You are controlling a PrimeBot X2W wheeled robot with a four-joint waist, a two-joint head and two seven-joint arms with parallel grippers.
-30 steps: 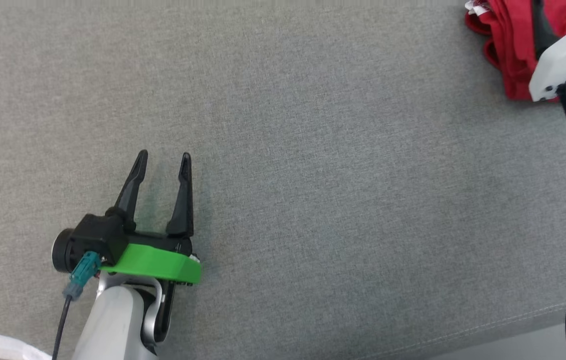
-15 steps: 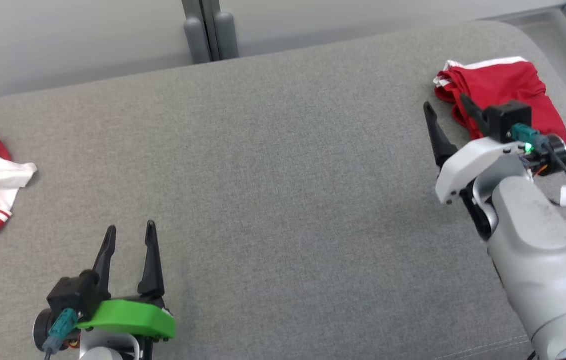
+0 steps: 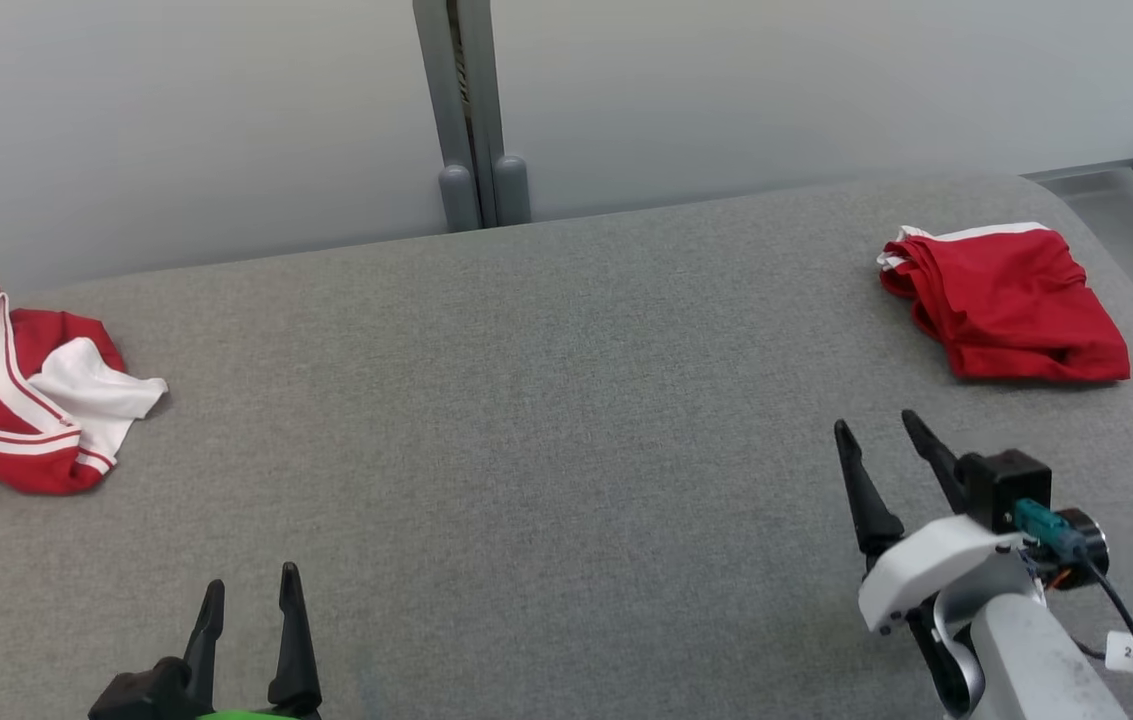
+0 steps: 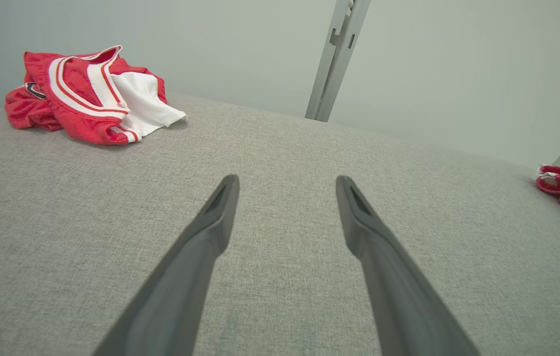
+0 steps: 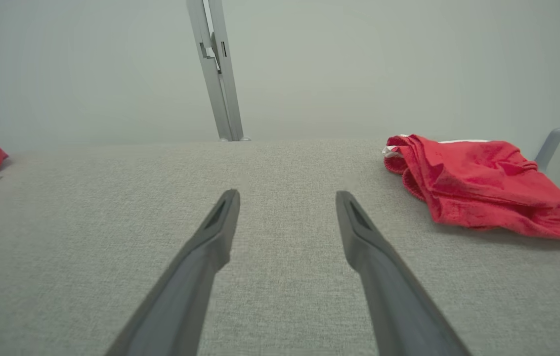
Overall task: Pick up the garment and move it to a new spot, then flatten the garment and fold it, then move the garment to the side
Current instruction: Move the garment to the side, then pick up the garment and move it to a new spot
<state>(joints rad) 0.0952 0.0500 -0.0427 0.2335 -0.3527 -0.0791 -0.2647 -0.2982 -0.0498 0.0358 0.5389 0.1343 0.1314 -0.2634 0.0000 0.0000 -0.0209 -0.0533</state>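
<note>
Left end effector and right end effector both released and empty over the grey fabric counter; the crumpled red-and-white jersey garment at its far left I judge light and limp, best pinched at its striped hem.

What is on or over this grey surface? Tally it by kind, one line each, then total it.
Garments: 2. The crumpled red-and-white garment lies at the left and the folded red garment at the right.
Pincers: 2. The left pincer and the right pincer are both open and empty.
Total: 4
</note>
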